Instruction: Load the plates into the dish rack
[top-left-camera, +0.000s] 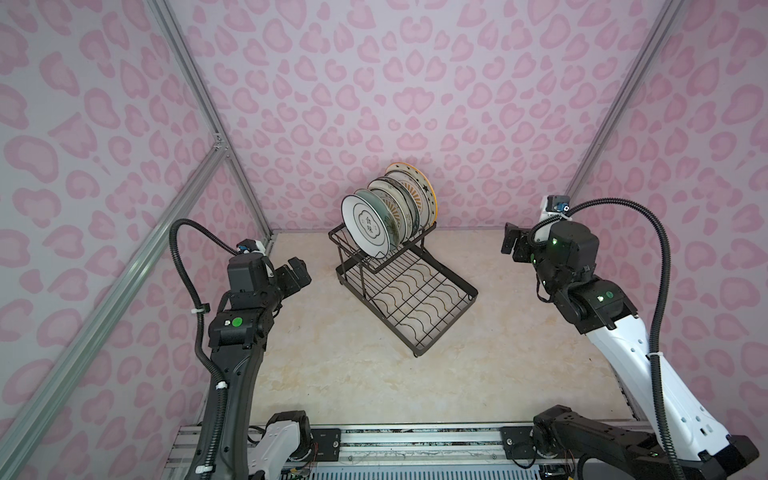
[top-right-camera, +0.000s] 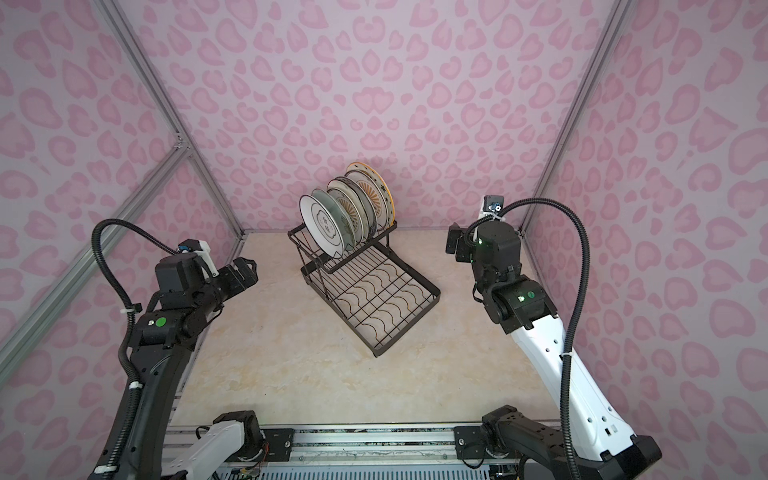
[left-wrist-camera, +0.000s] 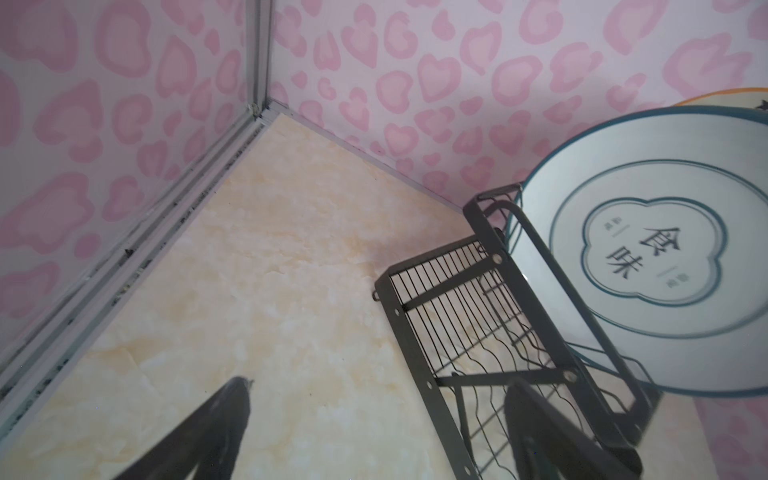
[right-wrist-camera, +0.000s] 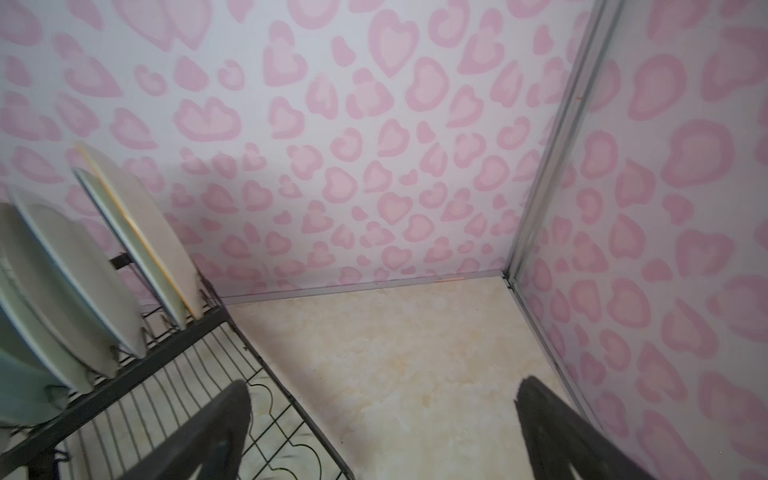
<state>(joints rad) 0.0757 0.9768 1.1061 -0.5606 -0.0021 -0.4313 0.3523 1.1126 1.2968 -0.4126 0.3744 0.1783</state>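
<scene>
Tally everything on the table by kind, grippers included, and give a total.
plates: 7, all standing in the rack
rack: 1
grippers: 2, left gripper and right gripper, both open and empty
Total: 10

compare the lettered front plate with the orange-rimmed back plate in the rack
The lettered plate has a thin dark rim line and dark characters in a cloud outline; the orange-rimmed plate has an orange edge and dark stars. The lettered plate fronts the row, face fully shown; the orange-rimmed plate is last, mostly hidden. Both are round and stand on edge in the dish rack's raised tier.
</scene>
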